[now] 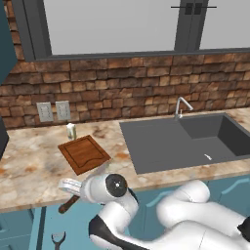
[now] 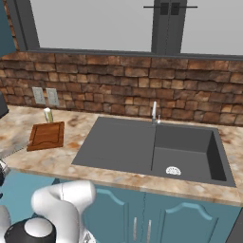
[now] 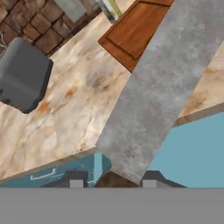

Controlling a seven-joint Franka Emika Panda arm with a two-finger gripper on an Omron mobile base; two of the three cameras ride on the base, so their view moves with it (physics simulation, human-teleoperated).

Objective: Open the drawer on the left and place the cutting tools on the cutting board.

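A: Two obstacles near the cutting board [image 1: 84, 154]?
B: One small carton [image 1: 71, 131] is seen just beside its far corner, at 11 o'clock of the board. A dark grey appliance [image 3: 24, 74] is seen well apart on the counter [image 1: 29, 171], at 9 o'clock in the hand view. The sink [image 1: 185, 139] and faucet [image 1: 180, 108] are placed at 3 o'clock of the board. Wall outlets [image 1: 53, 111] are set behind.
A: Gripper [image 3: 110, 179]?
B: Jaws are closed on the knife [image 3: 153, 96] at its brown handle, which is pinched between the tips. It is held at the counter's front edge, at 6 o'clock of the board.
A: Knife axis?
B: In the hand view the grey blade is run from 6 o'clock up towards 1 o'clock, across the board's near corner; the tip is cut off by the frame. In the left base view the handle is pointed to 7 o'clock.
A: Scissors [image 1: 58, 240]?
B: Seen low in the drawer [image 1: 78, 224], at 6 o'clock of the gripper.
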